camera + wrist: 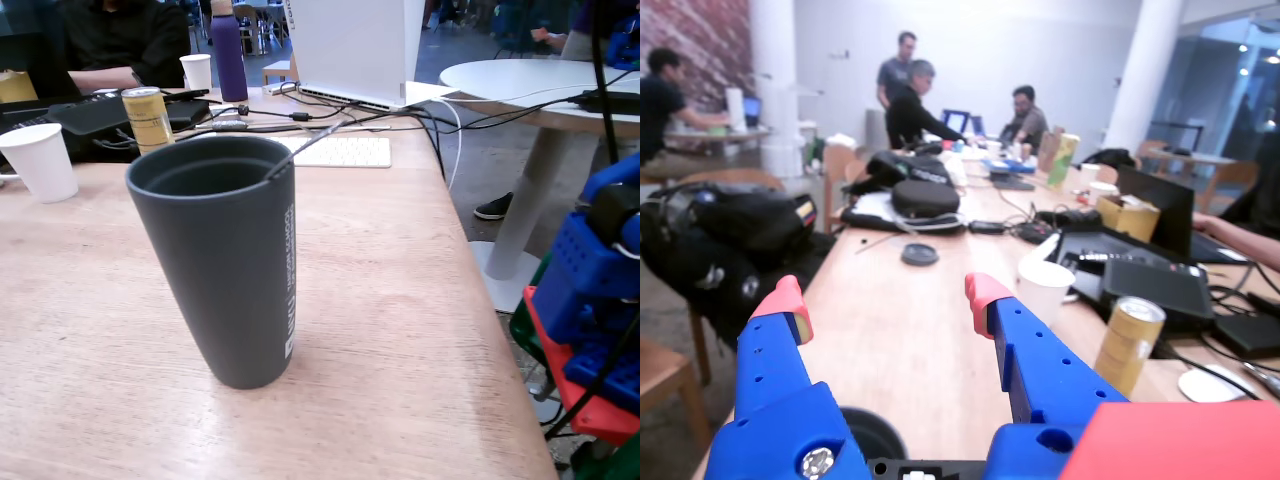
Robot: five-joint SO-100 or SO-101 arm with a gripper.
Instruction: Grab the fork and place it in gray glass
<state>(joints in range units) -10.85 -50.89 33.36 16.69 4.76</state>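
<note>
in the wrist view the gripper (884, 296) is spread wide, its two blue fingers with red tips (984, 290) well apart and nothing between them; they touch nothing and point out over the wooden table (910, 330). in the fixed view the fork (303, 150) stands inside the gray glass (225, 265), leaning on the right side of the rim with its thin handle poking up and out. the glass stands upright on the table, with a yellow can (147, 118) and a white paper cup (40, 160) behind it.
</note>
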